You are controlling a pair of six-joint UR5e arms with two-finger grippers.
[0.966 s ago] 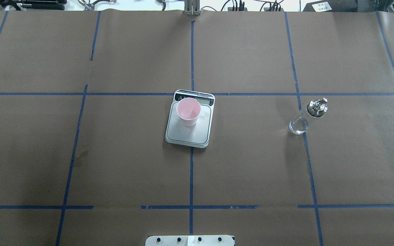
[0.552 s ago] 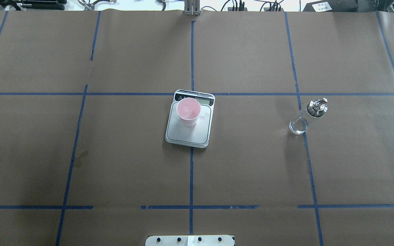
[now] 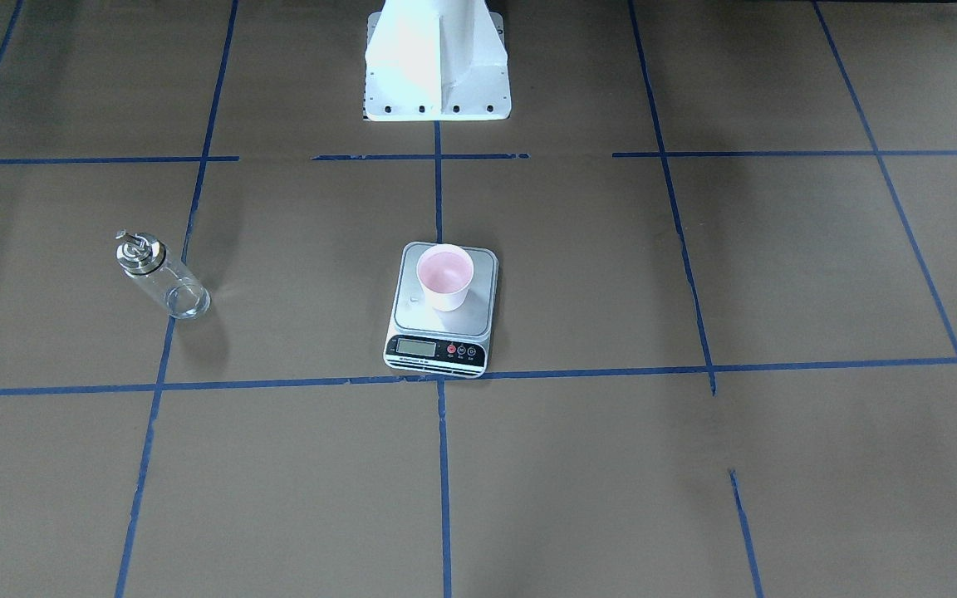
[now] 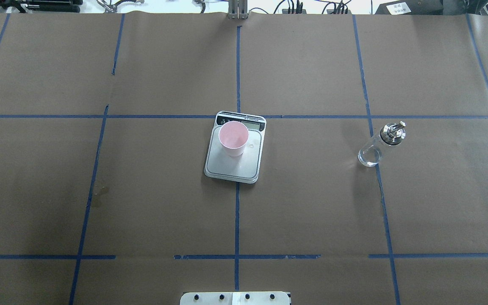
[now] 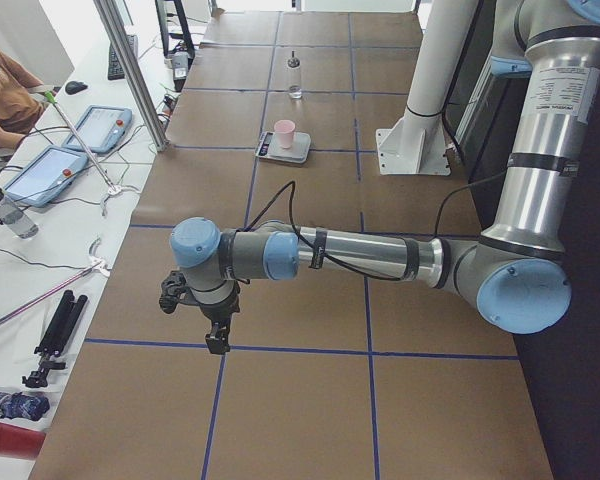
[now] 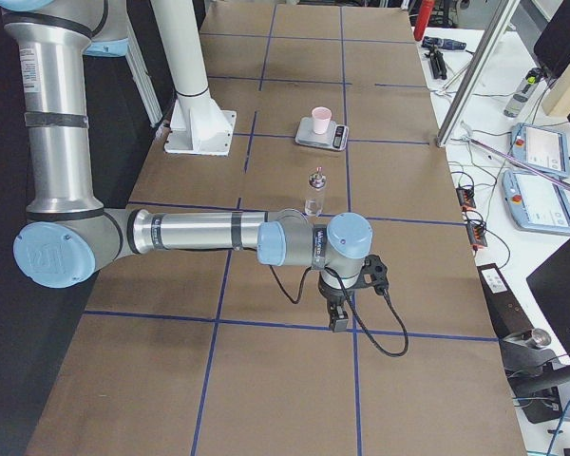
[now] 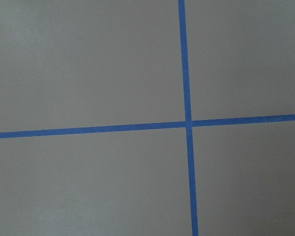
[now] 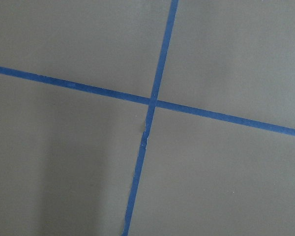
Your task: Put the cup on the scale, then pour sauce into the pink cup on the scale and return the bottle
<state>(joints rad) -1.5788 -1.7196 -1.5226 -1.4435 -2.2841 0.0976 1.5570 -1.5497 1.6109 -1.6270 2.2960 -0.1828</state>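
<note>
The pale pink cup (image 4: 233, 137) stands upright on the silver-grey scale (image 4: 237, 167) at the table's middle, near the scale's display end; it also shows in the front-facing view (image 3: 444, 278). The clear glass bottle (image 4: 375, 150) with its metal spout cap stands upright on the table to the right, apart from the scale. The liquid in it barely shows. My left gripper (image 5: 216, 340) hangs over the table's far left end, and my right gripper (image 6: 337, 321) over the far right end. Both are far from the objects, and I cannot tell whether they are open or shut.
Brown paper with blue tape grid lines covers the table (image 4: 311, 212). The robot's white base (image 3: 437, 58) stands at the near edge. Tablets, cables and tools lie on the white benches (image 5: 70, 150) beyond the table's far side. Both wrist views show only paper and tape.
</note>
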